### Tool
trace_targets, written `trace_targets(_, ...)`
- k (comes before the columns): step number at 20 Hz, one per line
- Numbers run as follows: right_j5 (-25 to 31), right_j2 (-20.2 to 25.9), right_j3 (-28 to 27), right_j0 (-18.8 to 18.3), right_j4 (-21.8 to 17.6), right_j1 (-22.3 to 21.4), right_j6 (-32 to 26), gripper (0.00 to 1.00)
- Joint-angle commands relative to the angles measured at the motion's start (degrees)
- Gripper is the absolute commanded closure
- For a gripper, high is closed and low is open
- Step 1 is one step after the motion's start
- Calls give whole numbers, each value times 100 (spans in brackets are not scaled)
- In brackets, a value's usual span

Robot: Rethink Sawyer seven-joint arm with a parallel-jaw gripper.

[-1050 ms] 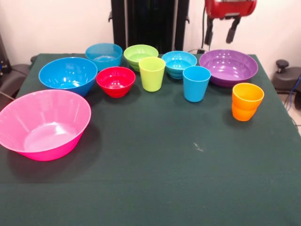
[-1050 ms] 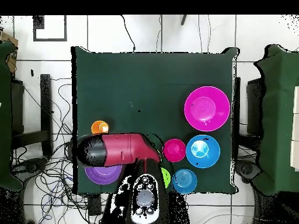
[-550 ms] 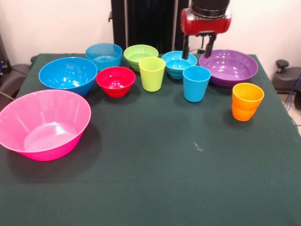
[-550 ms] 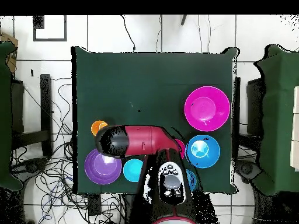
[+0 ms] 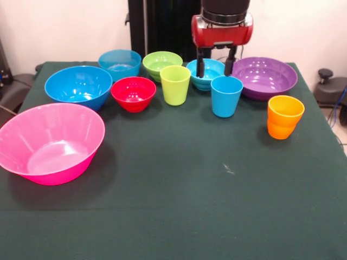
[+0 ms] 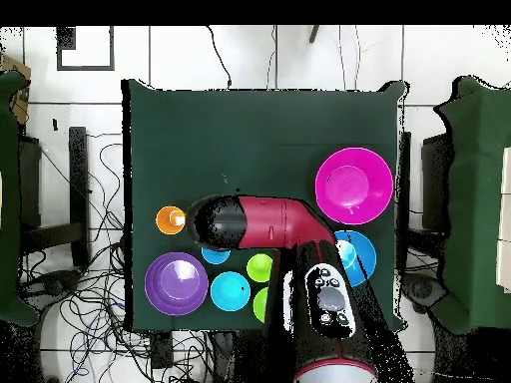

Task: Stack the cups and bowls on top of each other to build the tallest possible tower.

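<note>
While the light blue cup (image 5: 226, 96) is standing upright between the ribbed cyan bowl (image 5: 206, 72) and the purple bowl (image 5: 264, 76), the gripper (image 5: 216, 65) is hanging above the table near it, fingers apart; nothing is stacked yet.

A dark green cloth-covered tabletop (image 5: 179, 206) carries seven bowls (image 5: 51, 142) and three cups (image 5: 226, 96), all standing separately, none stacked.

Pink bowl (image 5: 50, 142), orange cup (image 5: 284, 116), purple bowl (image 5: 264, 77), green tablecloth (image 5: 184, 189)
</note>
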Motion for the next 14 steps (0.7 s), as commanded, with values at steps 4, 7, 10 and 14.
trace_targets(4,1213,938,-676,-198,-389,-104,-1052,0)
trace_targets(7,1368,1019,-1066,-322,-445,107,-1126,0)
trace_targets(10,1518,1058,-1509,-428,-547,358,-1175,0)
trace_targets(14,1629,986,-1995,-371,-771,654,-1037,0)
